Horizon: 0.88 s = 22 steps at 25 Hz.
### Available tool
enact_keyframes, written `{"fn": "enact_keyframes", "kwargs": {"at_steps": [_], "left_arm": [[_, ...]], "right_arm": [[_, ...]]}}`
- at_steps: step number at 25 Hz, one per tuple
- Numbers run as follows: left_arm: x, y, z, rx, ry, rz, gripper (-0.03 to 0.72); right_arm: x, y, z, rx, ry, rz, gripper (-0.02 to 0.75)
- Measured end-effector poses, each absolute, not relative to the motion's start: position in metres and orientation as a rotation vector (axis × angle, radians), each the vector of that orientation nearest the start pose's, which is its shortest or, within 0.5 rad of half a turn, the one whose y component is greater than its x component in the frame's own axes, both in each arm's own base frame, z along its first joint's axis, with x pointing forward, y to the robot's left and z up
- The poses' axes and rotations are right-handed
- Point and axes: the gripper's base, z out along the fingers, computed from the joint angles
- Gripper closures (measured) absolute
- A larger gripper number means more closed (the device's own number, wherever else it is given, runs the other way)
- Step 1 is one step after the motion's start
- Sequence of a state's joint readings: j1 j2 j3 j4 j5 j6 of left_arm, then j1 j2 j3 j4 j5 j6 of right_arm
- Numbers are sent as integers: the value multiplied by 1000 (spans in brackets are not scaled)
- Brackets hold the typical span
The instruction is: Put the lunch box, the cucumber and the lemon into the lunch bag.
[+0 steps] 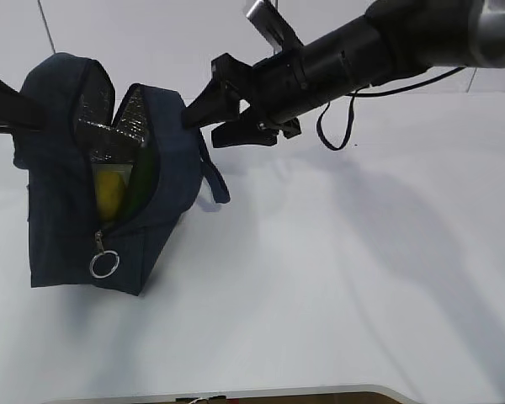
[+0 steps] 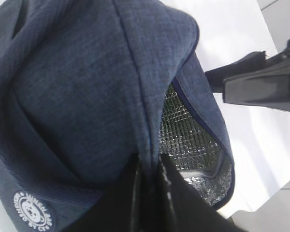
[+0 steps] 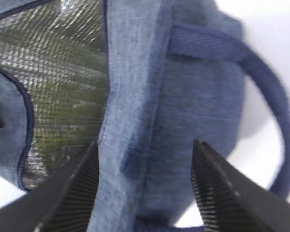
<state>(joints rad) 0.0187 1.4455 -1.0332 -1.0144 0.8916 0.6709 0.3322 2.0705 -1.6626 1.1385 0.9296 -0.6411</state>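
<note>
From the exterior view, one lunch bag stands on the white tabletop at the left, its top gaping so the silver lining shows. Inside it, one lemon sits low in the opening, and one cucumber leans just beside it against the right wall of the bag. The lunch box cannot be made out. One zipper ring hangs at the front corner. The right arm reaches in from the upper right, stretched nearly level, and its right end effector stands with its jaws apart at the bag's right upper edge, one tip touching the fabric. The left arm enters at the far left edge in front of the bag's left side; only a dark part of it shows. One loop handle hangs on the bag's right side.

In the left wrist view, the left end effector is clamped shut on a fold of the bag's navy fabric at the rim, the cloth rising between its two fingers. One white emblem shows at lower left.

In the right wrist view, the right end effector's two ribbed fingers stand wide apart, straddling the bag's wall: one toward the foil lining, the other outside. Whether they press the fabric cannot be told.
</note>
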Motion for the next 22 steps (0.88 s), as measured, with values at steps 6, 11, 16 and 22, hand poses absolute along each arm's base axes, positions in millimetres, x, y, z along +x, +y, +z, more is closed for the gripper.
{"fn": "enact_keyframes", "kwargs": {"at_steps": [6,11,16,22], "left_arm": [[291,-55,295,144,2376,-931,680],[291,-55,295,145,2376,-931,680],[291,-55,295,145,2376,-931,680],[291,-55,295,145,2376,-931,680]], "right_arm": [[413,217,237,-453,2344,1366,272],[413,218,237,-443,2329,1393,437],[414,218,235,-457,2323,1388,526],[414,218,235,-460,2318,1381,654]]}}
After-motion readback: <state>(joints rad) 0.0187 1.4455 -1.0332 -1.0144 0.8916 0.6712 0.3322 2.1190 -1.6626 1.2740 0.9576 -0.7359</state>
